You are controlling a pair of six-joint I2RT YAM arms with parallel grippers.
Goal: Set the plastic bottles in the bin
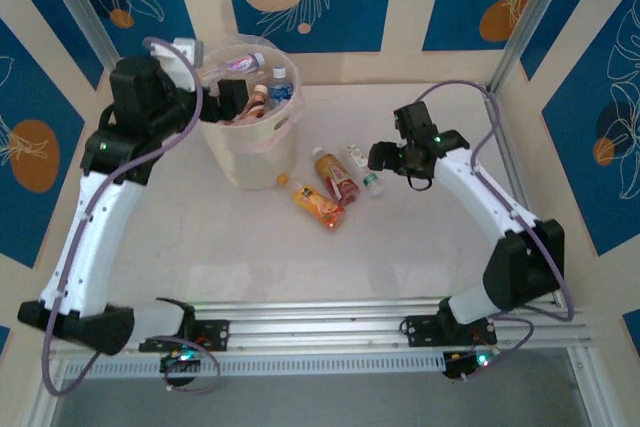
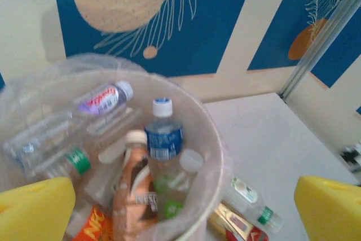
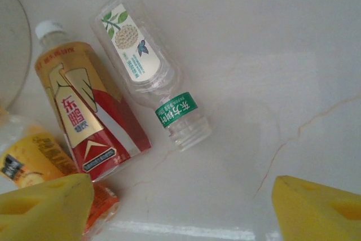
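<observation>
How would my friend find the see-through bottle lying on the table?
Find the tall cream bin at the back left. Of three bottles lying right of it, the clear bottle is farthest from the bin. Only it is see-through with a green band; the other two are red-gold and orange.

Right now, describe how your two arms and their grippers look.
The left arm and right arm are both built of smooth white links with bulky black joints. A lilac cable loops alongside each, and small green lights glow on the black joints. The left gripper and right gripper have blocky yellow fingers.
</observation>
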